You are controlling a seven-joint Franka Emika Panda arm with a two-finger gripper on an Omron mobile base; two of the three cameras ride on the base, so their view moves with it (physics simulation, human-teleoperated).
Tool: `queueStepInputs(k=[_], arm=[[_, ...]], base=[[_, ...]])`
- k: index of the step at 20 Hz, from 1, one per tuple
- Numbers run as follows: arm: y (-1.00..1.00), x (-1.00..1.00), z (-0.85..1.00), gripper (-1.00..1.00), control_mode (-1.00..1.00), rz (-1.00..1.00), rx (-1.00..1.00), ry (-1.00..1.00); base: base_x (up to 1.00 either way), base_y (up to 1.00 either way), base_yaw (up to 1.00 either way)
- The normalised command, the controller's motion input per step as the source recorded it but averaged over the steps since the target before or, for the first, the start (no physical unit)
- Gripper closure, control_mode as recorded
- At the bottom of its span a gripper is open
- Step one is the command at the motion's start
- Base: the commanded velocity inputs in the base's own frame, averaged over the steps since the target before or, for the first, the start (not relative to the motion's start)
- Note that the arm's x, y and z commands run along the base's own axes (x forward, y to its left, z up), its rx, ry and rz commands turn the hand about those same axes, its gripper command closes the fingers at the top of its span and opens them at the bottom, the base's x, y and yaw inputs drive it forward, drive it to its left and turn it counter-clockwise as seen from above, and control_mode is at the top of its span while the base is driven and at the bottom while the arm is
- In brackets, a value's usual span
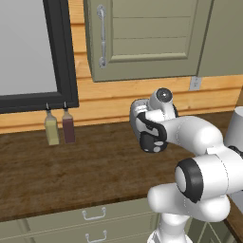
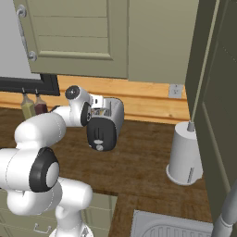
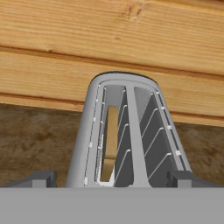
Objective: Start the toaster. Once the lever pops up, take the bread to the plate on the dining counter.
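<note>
End effector (image 3: 112, 178) of the white arm hung wide open directly over the small rounded silver-white toaster (image 2: 107, 121), gripping nothing; in the hand view its two dark finger tips (image 3: 40, 178) stood apart on either side of the toaster's near end, looking down along the two top slots. A thin tan bread slice (image 3: 111, 142) sat upright in the left-hand slot as that view showed it, sunk between the wire guides. The toaster stood on the dark brown wood-grain tabletop (image 1: 71, 171), close to the back edge under the pale wood-plank wall (image 3: 112, 48), its black rounded end panel (image 2: 101, 135) facing out toward the front edge.

The step in hand, as I judged it, was waiting over the slots for the lever, already down, to pop up, and it was not yet done. The lever tab itself showed pale at the bottom of its slot on the black panel, just above a pale round knob (image 2: 99, 147). To do this well, the end effector should stay above the slots and keep off the tab until it pops up. The fingers should stay clear of the bread
</note>
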Motion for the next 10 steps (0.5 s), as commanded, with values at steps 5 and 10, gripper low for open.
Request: queueStepInputs(k=[5, 10], arm=[[0.00, 0.00, 0.00, -1.00, -1.00, 0.00, 0.00, 0.00], [0.00, 0.00, 0.00, -1.00, -1.00, 0.00, 0.00, 0.00]], base=[[0.00, 0.00, 0.00], [0.00, 0.00, 0.00]])
